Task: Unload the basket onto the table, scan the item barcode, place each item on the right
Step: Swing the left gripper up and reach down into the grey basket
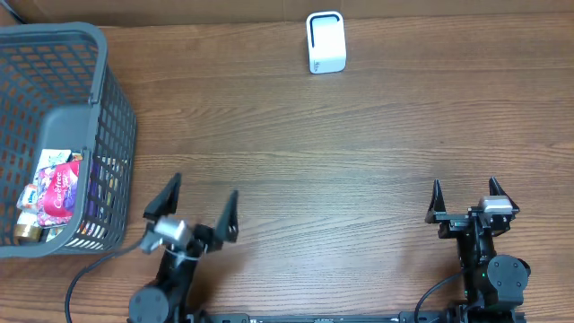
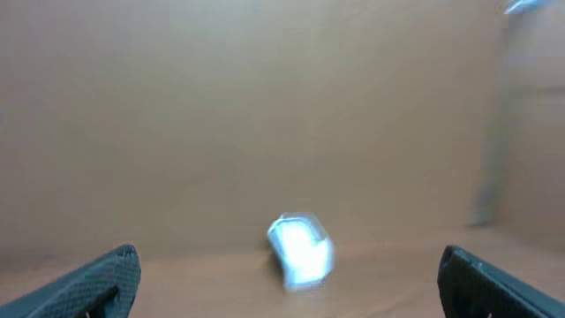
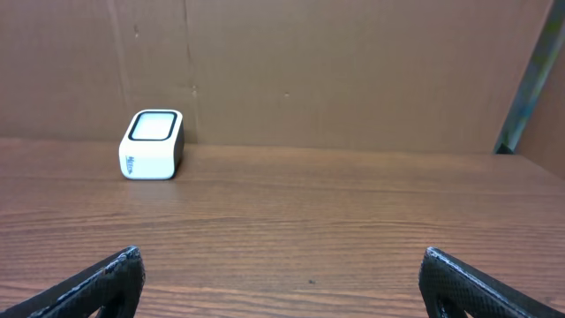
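The left end effector (image 1: 204,190) is raised at the near edge of the desk, left of centre. Its two dark fingers (image 1: 169,196) are spread wide with nothing between them, and it is turned a little toward the right. The right end effector (image 1: 465,190) sits at the near edge toward the right corner. It is also spread wide and empty, and points straight at the far edge. The two are well apart.

Beneath them is a desk (image 1: 359,135) of brown wood grain. A wall of plain brown cardboard (image 3: 353,71) rises along the far edge, marked by a vertical seam. In the right wrist view a grey-green upright strip (image 3: 530,79) stands at the wall's right end.

A grey plastic basket (image 1: 121,135) with lattice walls fills the left edge, from the far left corner down to just beside the left end effector. Whether they touch cannot be told. In the basket's near end lie the packets (image 1: 58,188): a pink-red pouch on top and smaller packs around it, their print too small to read. They lie to the left of the left end effector, behind the basket wall and ungrasped, and far from the right one.

A white scanner (image 1: 326,41) with a dark-rimmed window stands at the far edge, slightly right of centre, well apart from both end effectors. The right wrist view shows it ahead and to the left. The left wrist view is blurred and shows it as a pale smear ahead.
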`<state>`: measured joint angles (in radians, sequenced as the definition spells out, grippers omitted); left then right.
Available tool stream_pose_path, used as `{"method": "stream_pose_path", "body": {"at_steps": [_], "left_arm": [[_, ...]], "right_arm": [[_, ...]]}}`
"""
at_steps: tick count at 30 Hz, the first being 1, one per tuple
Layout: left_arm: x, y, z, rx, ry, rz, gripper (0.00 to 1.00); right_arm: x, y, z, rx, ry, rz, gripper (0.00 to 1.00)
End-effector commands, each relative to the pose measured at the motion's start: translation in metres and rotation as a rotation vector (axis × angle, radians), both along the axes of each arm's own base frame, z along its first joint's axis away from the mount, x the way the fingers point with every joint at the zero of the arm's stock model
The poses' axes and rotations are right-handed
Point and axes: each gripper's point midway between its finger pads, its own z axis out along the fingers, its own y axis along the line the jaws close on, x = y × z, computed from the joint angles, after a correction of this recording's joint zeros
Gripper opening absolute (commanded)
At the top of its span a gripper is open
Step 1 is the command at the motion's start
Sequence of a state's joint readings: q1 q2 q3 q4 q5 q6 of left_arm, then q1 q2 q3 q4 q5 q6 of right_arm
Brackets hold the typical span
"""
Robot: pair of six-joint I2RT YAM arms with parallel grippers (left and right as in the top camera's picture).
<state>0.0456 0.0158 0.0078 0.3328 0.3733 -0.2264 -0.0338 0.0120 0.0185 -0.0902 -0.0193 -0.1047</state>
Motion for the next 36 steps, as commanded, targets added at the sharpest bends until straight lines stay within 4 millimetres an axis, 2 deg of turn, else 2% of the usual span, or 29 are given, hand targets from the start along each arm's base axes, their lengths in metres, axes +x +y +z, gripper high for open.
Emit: {"method": "stream_pose_path", "body": {"at_steps": [1,5,7,10,12,14,17,19,23,26,30,32,34,36], "left_arm": [[-0.030,-0.038,0.026,0.032,-0.107,-0.245,0.99],[-0.038,-0.032,0.059,0.028,-0.135,-0.206,1.00],[-0.037,-0.025,0.075,0.020,-0.096,-0.151,1.00],[-0.036,-0.021,0.098,0.097,0.000,-0.099,1.00],[-0.028,-0.016,0.104,0.140,0.139,-0.063,1.00],[-0.018,-0.009,0.100,0.144,0.331,-0.027,1.00],[-0.012,-0.019,0.105,0.173,0.512,-0.112,1.00],[-0.008,-0.028,0.118,0.220,0.536,-0.175,1.00],[0.025,0.000,0.154,0.191,0.675,-0.018,1.00],[0.038,0.021,0.172,0.158,0.831,0.089,1.00],[0.054,0.038,0.191,0.118,0.949,0.120,1.00],[0.064,0.061,0.203,0.085,0.948,0.199,1.00],[0.071,0.096,0.215,0.003,0.925,0.330,1.00],[0.072,0.139,0.228,-0.116,0.886,0.476,1.00]], "right_arm": [[0.000,-0.002,-0.002,0.003,-0.005,-0.008,1.00],[0.000,-0.002,-0.002,0.003,-0.005,-0.008,1.00],[0.000,-0.002,-0.002,0.003,-0.005,-0.008,1.00],[0.000,-0.002,-0.002,0.003,-0.005,-0.008,1.00],[0.000,-0.002,-0.002,0.003,-0.005,-0.008,1.00],[0.000,-0.002,-0.002,0.003,-0.005,-0.008,1.00],[0.000,-0.002,-0.002,0.003,-0.005,-0.008,1.00],[0.000,-0.002,-0.002,0.003,-0.005,-0.008,1.00],[0.000,-0.002,-0.002,0.003,-0.005,-0.008,1.00],[0.000,-0.002,-0.002,0.003,-0.005,-0.008,1.00],[0.000,-0.002,-0.002,0.003,-0.005,-0.008,1.00],[0.000,-0.002,-0.001,0.003,-0.005,-0.008,1.00],[0.000,-0.002,-0.002,0.003,-0.005,-0.008,1.00],[0.000,-0.002,-0.001,0.003,-0.005,-0.008,1.00]]}}
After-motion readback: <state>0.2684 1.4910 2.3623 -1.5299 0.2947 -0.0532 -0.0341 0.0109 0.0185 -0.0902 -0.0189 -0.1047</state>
